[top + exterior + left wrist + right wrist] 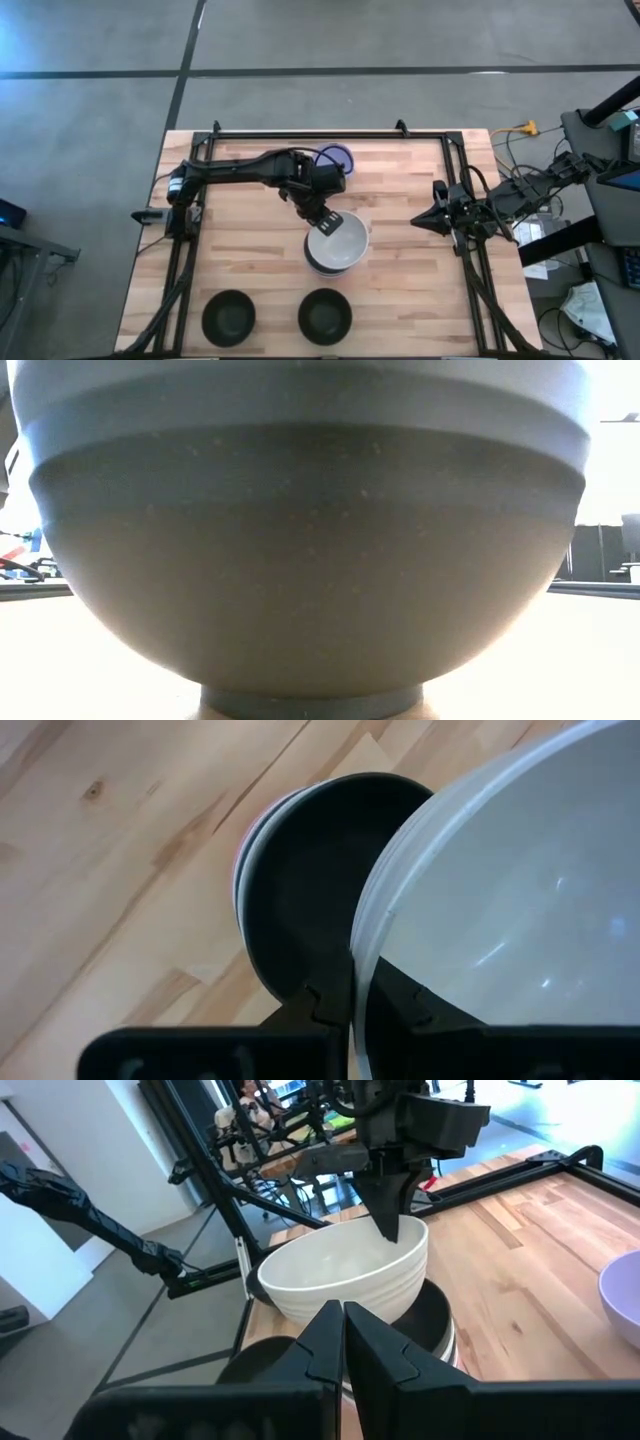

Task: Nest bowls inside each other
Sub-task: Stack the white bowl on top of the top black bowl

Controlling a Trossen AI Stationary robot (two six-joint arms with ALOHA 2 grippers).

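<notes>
From above, the left gripper (325,222) reaches to the middle of the table (400,290) and pinches the rim of a white bowl (338,243), which sits tilted on top of a stack of bowls (320,266). A lavender bowl (338,157) rests beyond the arm near the table's far edge, and two black bowls (229,317) (324,315) sit apart from each other along the near edge. The right gripper (418,221) waits by the table's right side, away from the stack.

The low view is almost wholly filled by one dark bowl (310,550) standing on its foot right at the camera — little else shows.

In the left wrist view, the two fingers (325,1010) are clamped on the white bowl's (520,900) rim, one inside, one outside. Just beside it lies a black bowl (300,890) of the stack, with a pink edge (243,855) under it.

The right wrist view shows that arm's own fingers (330,1345) pressed together, holding nothing. Beyond them the white bowl (340,1280) hangs tilted over the stack's black bowl (430,1315), gripped at its rim from above by the left gripper (392,1230); the lavender bowl (625,1295) shows at the side.
</notes>
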